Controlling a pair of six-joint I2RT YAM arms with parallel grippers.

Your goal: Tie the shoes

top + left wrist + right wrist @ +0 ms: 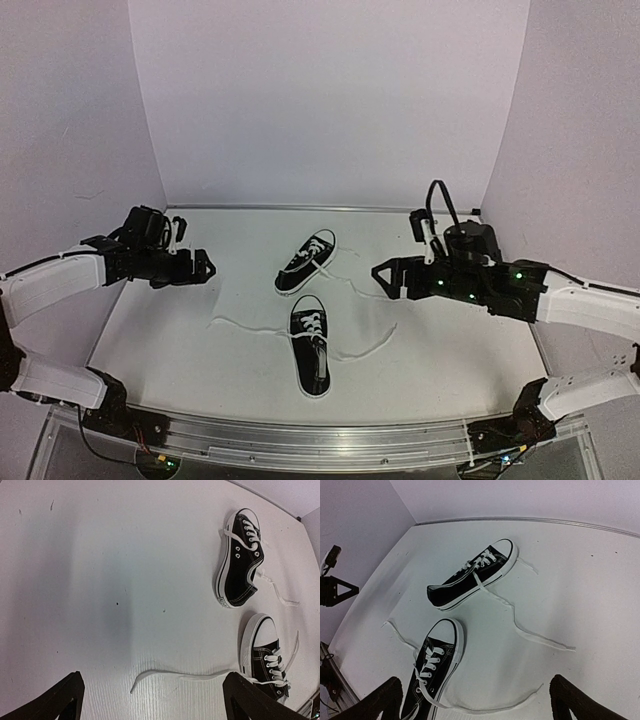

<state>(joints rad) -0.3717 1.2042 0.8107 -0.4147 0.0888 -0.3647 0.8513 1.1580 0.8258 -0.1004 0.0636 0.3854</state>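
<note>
A white matte tabletop [450,350] with a few dark specks is boxed in by plain lilac walls [330,100] at 9, 12 and 3 o'clock. The near sneaker [311,345] lies mid-table, toe toward 12. The far sneaker [306,262] sits at its 12, toe toward 1. Loose laces [365,350] trail across the surface. The left gripper [203,266] at 9 and the right gripper [382,273] at 3 both gape wide, holding nothing.

**Cloth, rubber and brushed metal**

The shoes [311,352] have matt black woven cloth uppers, with smooth white rubbery soles and toe caps. Their laces [540,641] are flat white woven cloth. The tabletop [170,345] looks matt white, finely ribbed. The rail [320,440] at its edge is brushed metal.
</note>
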